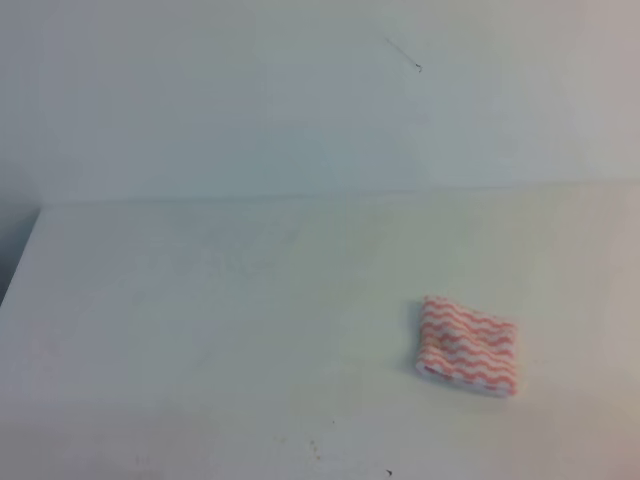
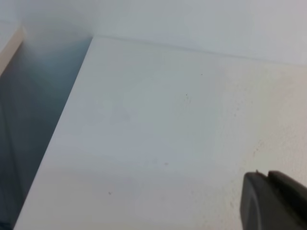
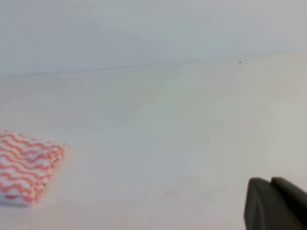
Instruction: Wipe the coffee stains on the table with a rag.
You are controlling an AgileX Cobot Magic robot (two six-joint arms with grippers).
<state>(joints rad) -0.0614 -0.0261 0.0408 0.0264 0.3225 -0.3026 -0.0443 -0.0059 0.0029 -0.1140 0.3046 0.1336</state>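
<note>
The rag (image 1: 467,346), a folded cloth with pink-red wavy stripes, lies flat on the white table (image 1: 220,320) at the right of the exterior view. It also shows at the left edge of the right wrist view, rag (image 3: 26,167). No coffee stains show in any view. Neither arm appears in the exterior view. My right gripper (image 3: 271,184) is at the bottom right of its view, well to the right of the rag, fingers together with nothing between them. My left gripper (image 2: 267,179) hangs over bare table (image 2: 158,134), its fingers also pressed together and empty.
A pale wall (image 1: 300,100) rises behind the table's back edge. The table's left edge (image 2: 57,129) drops off into a dark gap. A few tiny dark specks (image 1: 312,448) dot the front of the tabletop.
</note>
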